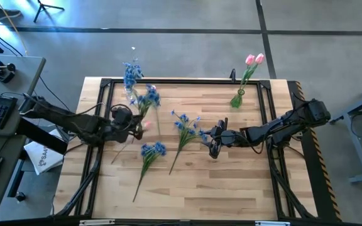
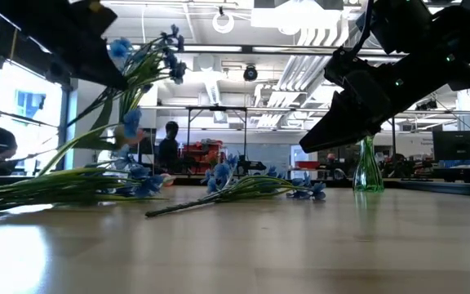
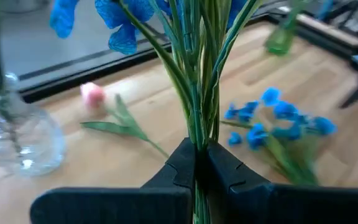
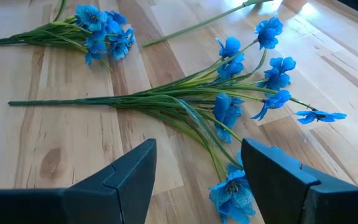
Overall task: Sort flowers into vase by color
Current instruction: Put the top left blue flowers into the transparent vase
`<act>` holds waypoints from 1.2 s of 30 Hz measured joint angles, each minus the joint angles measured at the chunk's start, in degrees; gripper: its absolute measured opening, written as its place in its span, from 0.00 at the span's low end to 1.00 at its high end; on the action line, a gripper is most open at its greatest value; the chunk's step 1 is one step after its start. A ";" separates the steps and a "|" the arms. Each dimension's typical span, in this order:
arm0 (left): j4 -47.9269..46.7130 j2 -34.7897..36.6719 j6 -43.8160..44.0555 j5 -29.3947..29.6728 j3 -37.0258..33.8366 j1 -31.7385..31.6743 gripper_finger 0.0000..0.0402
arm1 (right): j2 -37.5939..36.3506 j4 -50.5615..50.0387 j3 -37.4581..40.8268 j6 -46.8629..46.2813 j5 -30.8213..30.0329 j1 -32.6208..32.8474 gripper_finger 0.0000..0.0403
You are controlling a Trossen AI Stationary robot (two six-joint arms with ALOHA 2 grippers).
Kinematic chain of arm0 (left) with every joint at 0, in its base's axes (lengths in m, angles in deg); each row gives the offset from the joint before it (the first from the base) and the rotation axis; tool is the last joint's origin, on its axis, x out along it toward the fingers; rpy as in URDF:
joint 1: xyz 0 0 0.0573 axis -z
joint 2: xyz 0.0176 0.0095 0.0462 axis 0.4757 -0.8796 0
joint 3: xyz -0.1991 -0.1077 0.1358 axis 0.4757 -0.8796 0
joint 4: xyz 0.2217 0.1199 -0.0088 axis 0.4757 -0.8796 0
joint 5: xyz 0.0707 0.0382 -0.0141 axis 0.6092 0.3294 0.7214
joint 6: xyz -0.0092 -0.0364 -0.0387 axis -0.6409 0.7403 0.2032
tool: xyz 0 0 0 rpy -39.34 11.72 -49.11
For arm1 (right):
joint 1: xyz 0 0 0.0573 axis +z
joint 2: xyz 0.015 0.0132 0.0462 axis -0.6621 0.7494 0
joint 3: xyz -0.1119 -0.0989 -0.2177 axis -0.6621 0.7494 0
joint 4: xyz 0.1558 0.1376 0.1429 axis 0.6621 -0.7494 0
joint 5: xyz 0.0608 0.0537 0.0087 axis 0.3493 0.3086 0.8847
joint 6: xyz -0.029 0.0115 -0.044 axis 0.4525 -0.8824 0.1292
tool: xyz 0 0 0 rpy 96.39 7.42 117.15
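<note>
On the wooden table [image 1: 231,188], toward its left side, the left gripper [image 3: 201,163] is clamped tight on the bunched green stems of a blue flower spray [image 3: 191,74], its small blue blossoms fanning above the fingers. Beside it lies a pink tulip [image 3: 93,95] near a clear glass vase [image 3: 17,140]. The right gripper [image 4: 197,168] hovers with fingers spread wide, holding nothing, above another blue spray [image 4: 229,102]. Two pink tulips stand in the green vase [image 1: 237,98].

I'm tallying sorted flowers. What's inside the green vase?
The green vase holds pink tulips, apparently two, stems leaning out of its neck. The stem ends inside the glass can't be made out.
</note>
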 joint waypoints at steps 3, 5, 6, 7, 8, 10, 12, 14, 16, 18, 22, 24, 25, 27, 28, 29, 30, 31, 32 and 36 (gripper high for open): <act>-0.15 0.16 3.24 -6.04 0.00 0.55 0.00 | 0.00 0.01 0.00 0.00 -0.02 0.00 0.58; -0.51 -0.67 5.49 -10.35 0.00 0.55 0.00 | 0.00 0.01 0.00 0.00 -0.02 0.00 0.58; -1.05 -1.24 6.46 -12.51 0.00 0.55 0.00 | 0.00 0.02 0.00 0.00 -0.02 0.00 0.58; -1.86 -1.92 7.51 -14.36 0.00 0.55 0.00 | 0.00 0.02 0.00 -0.02 -0.02 0.00 0.58; -2.78 -2.61 8.54 -15.80 0.00 0.55 0.00 | 0.00 0.02 0.00 -0.02 -0.02 0.00 0.58; -5.34 -3.98 11.35 -17.51 0.00 0.55 0.00 | 0.00 0.02 0.00 -0.02 -0.02 0.00 0.58; -8.46 -5.62 14.38 -17.79 0.00 0.23 0.00 | 0.00 0.02 0.00 0.00 -0.04 -0.02 0.58; -11.09 -7.31 17.57 -17.49 0.00 -0.77 0.01 | 0.00 0.02 0.00 0.03 -0.05 -0.01 0.58; -12.60 -9.03 18.75 -17.44 0.00 -2.02 0.05 | 0.00 0.02 0.00 0.06 -0.06 -0.01 0.58; -13.18 -10.58 18.30 -18.50 0.00 -3.55 0.10 | 0.00 0.02 0.00 0.02 -0.07 -0.02 0.58; -13.28 -12.64 14.12 -21.19 0.00 -6.63 0.23 | 0.00 0.02 0.00 0.02 -0.05 0.00 0.58; -13.31 -13.13 10.83 -22.01 0.00 -8.04 0.29 | 0.00 0.02 0.00 0.09 -0.04 0.00 0.58; -13.41 -13.17 9.07 -22.53 0.00 -8.83 0.32 | 0.00 0.02 0.00 0.08 -0.04 0.00 0.58; -13.84 -13.13 6.50 -23.52 0.00 -10.33 0.37 | 0.00 0.02 0.00 0.02 -0.05 -0.01 0.58; -14.26 -13.07 5.68 -24.29 0.01 -10.98 0.39 | 0.00 0.02 0.00 0.02 -0.04 0.00 0.58; -14.77 -13.00 4.88 -25.12 0.02 -11.57 0.41 | 0.00 0.02 0.00 0.02 -0.04 -0.01 0.58; -15.06 -12.98 4.30 -25.89 0.02 -12.08 0.42 | 0.00 0.02 0.00 0.02 -0.04 -0.02 0.58; -15.05 -12.98 3.67 -26.55 0.02 -12.39 0.43 | 0.00 0.02 0.00 0.02 -0.04 -0.02 0.58; -14.79 -12.98 3.01 -27.02 0.02 -12.59 0.43 | 0.00 0.02 0.00 0.02 -0.04 -0.01 0.58; -13.19 -13.69 1.16 -26.01 0.04 -12.59 0.44 | 0.00 0.02 0.00 0.02 -0.04 0.00 0.58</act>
